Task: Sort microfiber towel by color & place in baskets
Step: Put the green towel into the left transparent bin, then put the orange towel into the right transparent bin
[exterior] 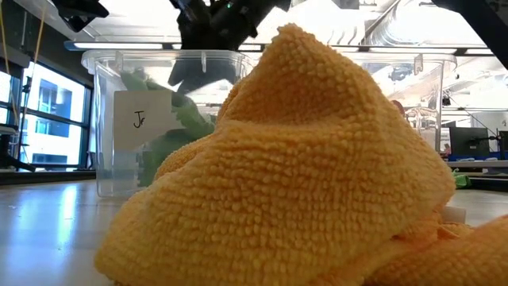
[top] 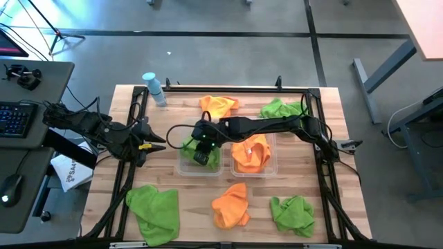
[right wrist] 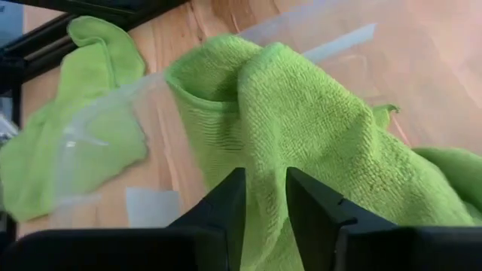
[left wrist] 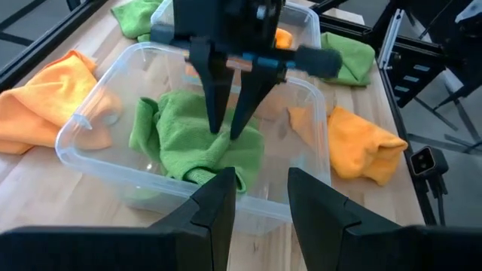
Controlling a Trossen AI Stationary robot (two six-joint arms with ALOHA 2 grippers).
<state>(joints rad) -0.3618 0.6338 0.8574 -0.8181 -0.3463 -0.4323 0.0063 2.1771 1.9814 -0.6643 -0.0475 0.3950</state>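
Leftmost, the left arm waits folded at the edge of the wooden surface (top: 325,124), its left claw (top: 158,141) held open and aimed at the bins. Beside it, the right arm stretches across from the far side, bent down into the left basket (top: 181,166), the right claw (top: 202,156) parted slightly over a green towel (left wrist: 197,143) lying inside. Further right, the other basket (top: 271,160) holds an orange towel (top: 250,153). Other green and orange towels lie scattered around both.

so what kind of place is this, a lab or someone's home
Probably a robotics lab or workshop: a bare grey concrete floor, a grey desk with a black keyboard beside the wooden slatted table, and large windows behind.
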